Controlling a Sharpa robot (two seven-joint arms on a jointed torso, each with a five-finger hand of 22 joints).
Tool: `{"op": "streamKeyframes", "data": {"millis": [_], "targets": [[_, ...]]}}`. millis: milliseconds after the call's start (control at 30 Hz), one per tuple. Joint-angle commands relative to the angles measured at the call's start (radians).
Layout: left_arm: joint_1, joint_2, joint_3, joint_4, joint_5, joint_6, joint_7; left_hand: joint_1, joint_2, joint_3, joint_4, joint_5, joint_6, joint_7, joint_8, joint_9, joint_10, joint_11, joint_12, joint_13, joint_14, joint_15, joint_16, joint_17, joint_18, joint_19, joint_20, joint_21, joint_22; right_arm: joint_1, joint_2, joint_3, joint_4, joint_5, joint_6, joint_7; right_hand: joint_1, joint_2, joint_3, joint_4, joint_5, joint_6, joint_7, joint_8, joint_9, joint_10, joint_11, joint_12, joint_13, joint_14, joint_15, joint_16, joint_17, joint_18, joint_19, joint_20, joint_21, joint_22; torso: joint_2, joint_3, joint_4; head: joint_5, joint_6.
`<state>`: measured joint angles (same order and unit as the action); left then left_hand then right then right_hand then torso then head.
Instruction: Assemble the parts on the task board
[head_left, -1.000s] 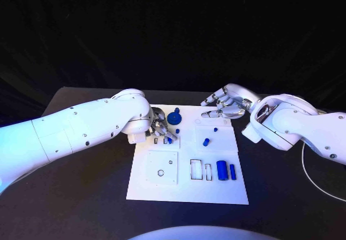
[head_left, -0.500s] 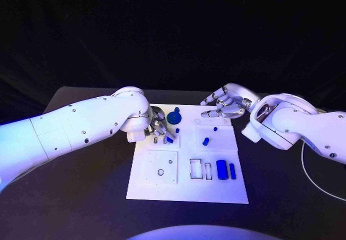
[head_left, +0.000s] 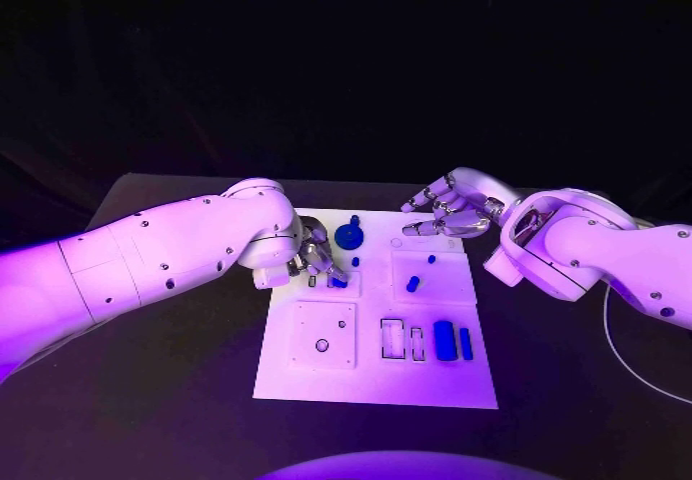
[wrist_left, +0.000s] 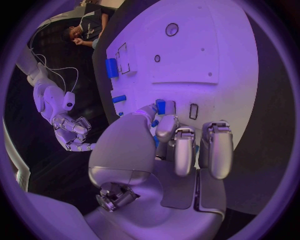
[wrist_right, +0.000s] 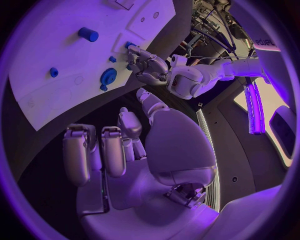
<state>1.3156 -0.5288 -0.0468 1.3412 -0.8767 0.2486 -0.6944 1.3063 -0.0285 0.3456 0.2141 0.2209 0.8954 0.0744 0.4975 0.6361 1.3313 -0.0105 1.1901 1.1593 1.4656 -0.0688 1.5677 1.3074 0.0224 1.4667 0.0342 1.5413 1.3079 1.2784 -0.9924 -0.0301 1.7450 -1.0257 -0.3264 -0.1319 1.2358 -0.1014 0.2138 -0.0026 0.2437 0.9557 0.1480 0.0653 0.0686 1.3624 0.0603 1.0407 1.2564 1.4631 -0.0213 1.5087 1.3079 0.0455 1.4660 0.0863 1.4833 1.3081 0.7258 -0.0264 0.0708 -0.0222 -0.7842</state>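
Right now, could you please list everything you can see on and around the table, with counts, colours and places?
Table: one, black, under everything.
Task board: one, white, middle of the table.
Round disc part: one, blue, far end of the board, between the two hands.
Cylinder part: one, blue, near right of the board, beside the rectangular slots.
Thin bar part: one, blue, just right of the cylinder.
Small parts: a few, blue, on the raised right-hand plate and near the left hand; exact count unclear.
Left hand: one, silver, over the board's left side, fingertips at a small blue part; grip unclear.
Right hand: one, silver, at the board's far right corner, fingers curled, holding nothing visible.
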Motion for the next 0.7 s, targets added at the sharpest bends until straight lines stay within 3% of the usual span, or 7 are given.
{"op": "streamKeyframes", "data": {"millis": [33,167,367,700], "targets": [[-0.001,-0.006,0.0,0.005,0.026,-0.057,-0.068,-0.059,-0.029,0.242,-0.165,0.03,0.008,-0.003,0.012,0.022,0.013,0.0,0.003,0.003,0.105,0.004,0.003,0.263,-0.013,0.086,0.007,0.003,0.225,-0.001,0.003,-0.001,-0.001,0.002,0.012,0.009,-0.002,0.009,-0.006,-0.001,0.005,0.006,0.0,0.005,0.001,-0.004,-0.003,0.003,0.0,0.08,0.003,-0.006,0.135,-0.003,0.009,0.001,-0.005,0.068,0.001,-0.0001,0.0,0.002,0.0],[-0.001,-0.018,0.002,0.012,0.037,-0.076,-0.056,-0.088,-0.046,0.285,-0.182,0.05,0.008,-0.007,0.022,0.041,0.018,0.0,0.006,0.006,0.105,0.0,0.003,0.263,-0.013,0.086,0.007,0.003,0.227,-0.002,0.005,-0.001,-0.004,0.004,0.013,0.01,-0.002,0.009,-0.006,-0.001,0.005,0.006,0.0,0.005,0.001,-0.004,-0.003,0.003,0.0,0.08,0.003,-0.006,0.135,-0.003,0.009,0.001,-0.005,0.068,0.001,-0.0002,0.0004,0.003,-0.001],[0.0,-0.044,0.004,0.036,0.038,-0.095,-0.042,-0.122,-0.069,0.324,-0.204,0.112,0.013,-0.012,0.04,0.068,0.028,-0.003,0.013,0.014,0.105,-0.003,0.003,0.263,-0.012,0.084,0.004,0.0,0.222,-0.003,0.007,-0.002,-0.006,0.006,0.012,0.012,-0.003,0.011,-0.007,0.0,0.006,0.007,-0.001,0.005,0.002,-0.004,-0.003,0.003,0.0,0.08,0.003,-0.007,0.134,-0.003,0.009,0.001,-0.006,0.068,0.001,0.0005,0.0002,0.005,-0.002],[0.0,-0.05,0.003,0.045,-0.038,-0.065,-0.056,-0.153,-0.092,0.348,-0.226,0.199,0.021,-0.018,0.06,0.096,0.034,-0.009,0.01,0.013,0.105,-0.008,0.003,0.263,-0.01,0.081,-0.001,-0.006,0.216,-0.004,0.006,-0.002,-0.006,0.006,0.013,0.012,-0.004,0.011,-0.008,0.001,0.007,0.007,-0.001,0.005,0.002,-0.004,-0.003,0.003,0.0,0.08,0.003,-0.007,0.134,-0.003,0.009,0.001,-0.006,0.067,0.001,-0.0004,-0.0001,0.009,-0.005]]}}
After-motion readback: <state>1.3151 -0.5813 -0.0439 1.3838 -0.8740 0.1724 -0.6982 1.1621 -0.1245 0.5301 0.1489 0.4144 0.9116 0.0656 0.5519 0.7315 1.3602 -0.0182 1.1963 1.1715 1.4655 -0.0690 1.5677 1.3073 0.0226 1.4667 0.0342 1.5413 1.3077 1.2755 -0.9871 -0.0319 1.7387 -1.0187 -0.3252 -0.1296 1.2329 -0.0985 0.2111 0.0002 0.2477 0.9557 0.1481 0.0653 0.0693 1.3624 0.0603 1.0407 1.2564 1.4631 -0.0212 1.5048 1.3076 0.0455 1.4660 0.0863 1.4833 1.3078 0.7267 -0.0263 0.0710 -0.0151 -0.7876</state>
